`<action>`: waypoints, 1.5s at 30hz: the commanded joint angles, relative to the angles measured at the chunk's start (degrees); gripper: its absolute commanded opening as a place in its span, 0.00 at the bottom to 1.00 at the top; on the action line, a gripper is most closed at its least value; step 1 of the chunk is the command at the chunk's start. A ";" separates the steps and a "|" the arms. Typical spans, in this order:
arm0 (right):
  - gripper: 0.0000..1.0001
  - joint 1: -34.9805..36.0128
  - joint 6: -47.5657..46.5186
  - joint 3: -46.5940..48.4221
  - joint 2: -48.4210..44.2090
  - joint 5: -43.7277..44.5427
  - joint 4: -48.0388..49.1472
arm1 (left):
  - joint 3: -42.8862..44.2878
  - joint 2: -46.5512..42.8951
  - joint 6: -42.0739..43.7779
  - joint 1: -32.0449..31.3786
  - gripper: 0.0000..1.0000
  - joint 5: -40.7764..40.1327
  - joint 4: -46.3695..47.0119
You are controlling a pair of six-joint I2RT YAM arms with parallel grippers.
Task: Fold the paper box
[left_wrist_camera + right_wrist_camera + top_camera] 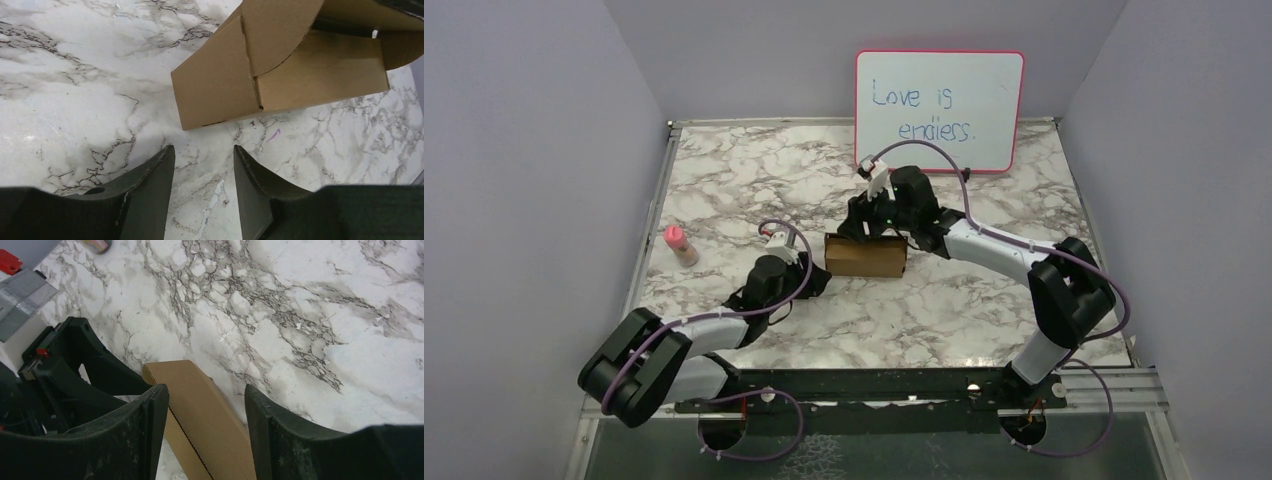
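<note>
While the paper box (866,256) sits on the marble table (754,180) with its walls already raised, both arms reach in toward it from opposite sides. In the top view it is a small brown block, long side facing the arm bases. The pink-framed whiteboard (939,110) stands well behind it, and a small bottle with a pink cap (680,245) stands well to its left.

The left gripper (816,283) lies low, just beside the box's near left corner. In the left wrist view its fingers (150,185) are spread with only bare marble between them. The box (280,75) lies just beyond their tips, not touching. A flap with a rounded edge overlaps the box's facing wall, and a further panel overhangs at the top of that view.

The right gripper (874,222) hangs over the box's far side, pointing mostly sideways. In the right wrist view its fingers (150,430) are likewise spread wide. A narrow strip of the cardboard (205,410), with a perforated crease along it, runs through the gap between them. The strip passes close to the finger at the left of that view. Whether it touches that finger cannot be told, and nothing is pinched.
</note>
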 commanded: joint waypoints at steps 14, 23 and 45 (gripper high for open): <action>0.55 0.86 -5.28 -4.49 1.44 -5.80 2.21 | 3.73 12.28 2.98 -0.41 0.39 -1.76 13.48; 0.54 1.07 -6.32 -7.65 2.05 -4.84 3.08 | 3.53 13.35 2.54 -0.41 0.37 -2.62 14.12; 0.59 3.44 0.39 -5.71 -0.59 3.61 8.92 | 3.09 13.96 1.52 -0.41 0.35 -4.31 14.38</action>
